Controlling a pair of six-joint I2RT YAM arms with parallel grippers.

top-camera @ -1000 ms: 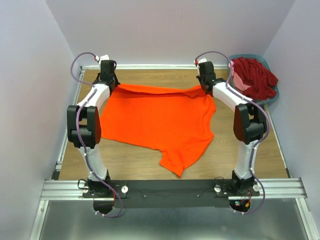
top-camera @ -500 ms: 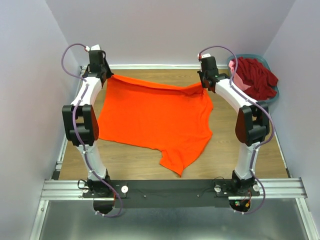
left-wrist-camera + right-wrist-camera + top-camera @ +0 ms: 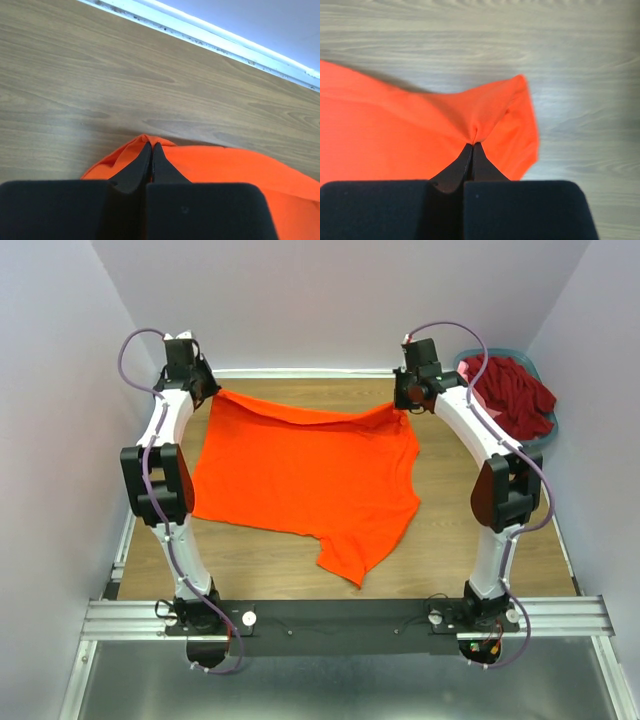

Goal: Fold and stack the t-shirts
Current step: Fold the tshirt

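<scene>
Nearest the arm bases, one corner of the orange t-shirt runs out into a rumpled, pointed flap on the wooden table, the only part that lies crumpled. Behind it the shirt spreads wide and mostly flat across the middle of the table, a plain, bright, unprinted orange with a few shallow creases. Its near left edge is fairly straight and its right side curves inward. At the far edge the cloth is drawn taut between two lifted corners and dips slightly between them. The left gripper has its jaws pressed fully together on the far left corner, where the fabric bunches into a small rounded fold around the tips. The right gripper is clamped just as tightly on the far right corner, with creases fanning out from the pinch and a loose flap beside it. Beyond, at the table's far right corner, dark red shirts lie heaped in a grey-blue basket.
</scene>
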